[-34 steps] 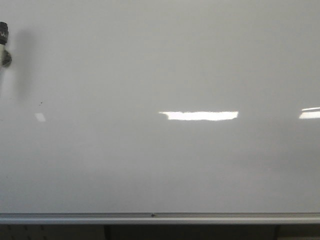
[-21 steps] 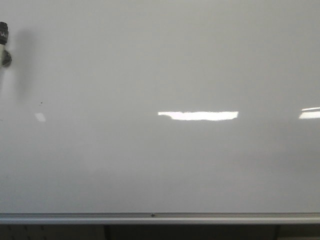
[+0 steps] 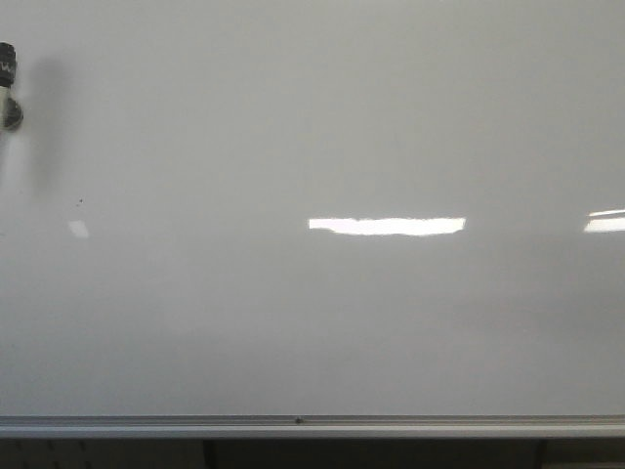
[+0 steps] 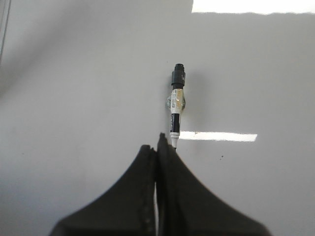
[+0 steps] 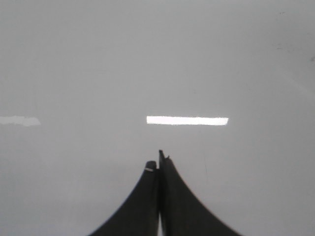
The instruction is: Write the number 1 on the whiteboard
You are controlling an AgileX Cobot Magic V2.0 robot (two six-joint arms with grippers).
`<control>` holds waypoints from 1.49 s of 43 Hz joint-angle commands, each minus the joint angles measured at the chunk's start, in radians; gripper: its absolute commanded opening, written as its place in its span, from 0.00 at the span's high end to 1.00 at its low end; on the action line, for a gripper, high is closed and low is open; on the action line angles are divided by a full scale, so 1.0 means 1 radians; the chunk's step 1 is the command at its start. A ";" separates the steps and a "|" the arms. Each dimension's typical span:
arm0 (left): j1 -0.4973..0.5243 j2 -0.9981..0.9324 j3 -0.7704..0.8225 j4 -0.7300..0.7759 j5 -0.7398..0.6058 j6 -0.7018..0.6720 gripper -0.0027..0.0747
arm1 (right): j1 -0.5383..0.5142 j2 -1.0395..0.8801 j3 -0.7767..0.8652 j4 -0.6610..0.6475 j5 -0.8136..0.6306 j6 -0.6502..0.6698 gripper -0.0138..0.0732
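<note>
The left gripper [image 4: 165, 147] is clenched empty, with a black-and-white marker [image 4: 175, 110] hanging upright beyond it on the glossy white-grey whiteboard [image 3: 312, 322], far left; the right gripper [image 5: 158, 164] is sitting clenched empty.

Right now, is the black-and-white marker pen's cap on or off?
On, it seems. In the left wrist view the black-and-white marker pen ends in a blunt black cap, no bare tip showing, resting against the glossy white-grey whiteboard.

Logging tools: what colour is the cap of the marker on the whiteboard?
Black, on the slim white-barrelled marker; clearest in the left wrist view.
</note>
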 commanded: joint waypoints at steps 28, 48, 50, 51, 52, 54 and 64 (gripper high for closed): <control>-0.006 0.117 -0.479 -0.009 0.140 -0.002 0.99 | -0.004 0.167 -0.555 0.006 0.319 -0.008 0.95; -0.006 0.342 -0.570 -0.009 0.385 -0.002 0.99 | -0.004 0.433 -0.686 0.006 0.484 -0.008 0.95; -0.006 0.355 -0.558 -0.011 0.385 -0.002 0.99 | -0.004 0.446 -0.685 0.006 0.500 -0.008 0.95; -0.006 0.360 -0.550 -0.011 0.385 -0.002 0.99 | -0.004 0.456 -0.684 0.006 0.500 -0.008 0.95; -0.006 0.365 -0.544 -0.011 0.383 -0.002 0.99 | -0.004 0.464 -0.682 0.006 0.498 -0.008 0.95; -0.006 0.376 -0.535 -0.011 0.375 -0.002 0.99 | -0.004 0.478 -0.673 0.006 0.489 -0.008 0.95; -0.006 0.414 -0.514 -0.007 0.387 -0.002 0.99 | -0.004 0.533 -0.614 0.004 0.486 -0.008 0.95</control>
